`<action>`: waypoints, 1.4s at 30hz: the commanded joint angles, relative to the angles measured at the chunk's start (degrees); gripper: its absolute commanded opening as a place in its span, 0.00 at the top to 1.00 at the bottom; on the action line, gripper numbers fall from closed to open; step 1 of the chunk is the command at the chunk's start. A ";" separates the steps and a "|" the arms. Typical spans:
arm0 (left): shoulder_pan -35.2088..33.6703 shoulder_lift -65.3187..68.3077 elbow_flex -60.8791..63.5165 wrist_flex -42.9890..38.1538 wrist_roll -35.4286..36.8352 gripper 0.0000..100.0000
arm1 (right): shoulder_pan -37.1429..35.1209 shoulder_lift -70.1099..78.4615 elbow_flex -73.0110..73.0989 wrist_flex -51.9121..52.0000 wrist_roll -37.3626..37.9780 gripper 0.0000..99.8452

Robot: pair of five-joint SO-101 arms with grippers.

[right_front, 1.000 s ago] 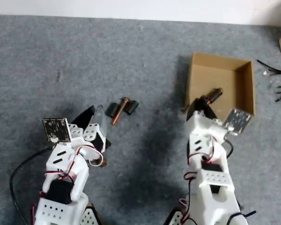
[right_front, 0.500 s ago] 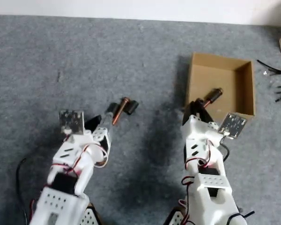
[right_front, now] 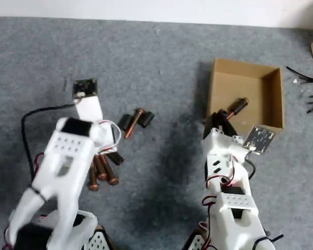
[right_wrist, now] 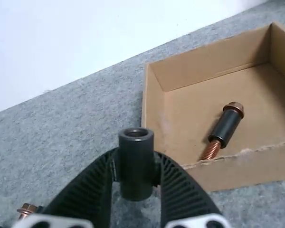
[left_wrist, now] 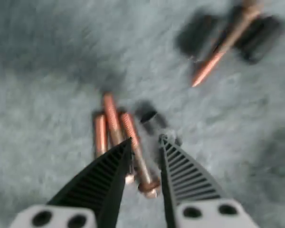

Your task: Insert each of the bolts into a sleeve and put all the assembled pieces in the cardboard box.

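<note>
Right gripper (right_wrist: 135, 159) clamped on sleeve (right_wrist: 135, 142) near box (right_wrist: 204, 66); left gripper (left_wrist: 146, 139), jaws apart, over bolts (left_wrist: 113, 123): rigid, smooth, likely to roll; grasp mid-shank.

Grey carpet-textured worktop (right_front: 161, 57), plain white wall (right_front: 146, 9) along far edge, small black scraps (right_front: 309, 96) at right.
</note>
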 commanded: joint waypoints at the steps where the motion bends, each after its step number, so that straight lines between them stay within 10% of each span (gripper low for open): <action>1: -0.31 3.38 -3.74 3.60 0.26 0.91 | -0.31 -0.22 -0.48 -1.63 -0.44 1.00; 42: 6.20 4.09 15.87 -12.40 6.24 0.91 | -0.04 -0.22 -0.40 -1.63 -0.44 1.00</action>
